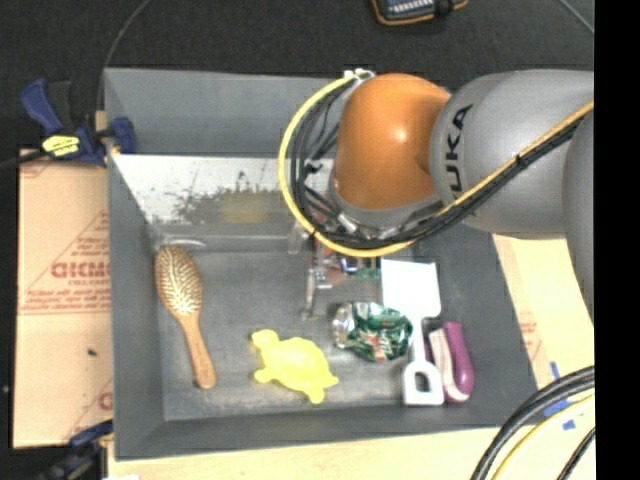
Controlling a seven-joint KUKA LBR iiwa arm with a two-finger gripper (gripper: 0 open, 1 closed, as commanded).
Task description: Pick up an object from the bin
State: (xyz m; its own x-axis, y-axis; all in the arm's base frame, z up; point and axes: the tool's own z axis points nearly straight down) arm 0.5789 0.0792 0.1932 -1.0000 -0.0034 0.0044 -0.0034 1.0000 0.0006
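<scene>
My gripper (314, 290) hangs below the arm's orange cover, near the middle of the bin, low over the floor. Just to its right lies a crumpled green and silver packet (373, 332). A yellow turtle-shaped toy (292, 366) rests on the floor below and slightly left of the gripper. A white spatula (410, 286) lies to the right of the gripper, beside the packet. Nothing shows in the gripper's grasp.
A wooden hairbrush (182, 306) lies along the bin's left side, handle pointing to the front. A white and purple handled tool (446, 364) sits at the front right corner. The arm and its cables cover the back right of the bin.
</scene>
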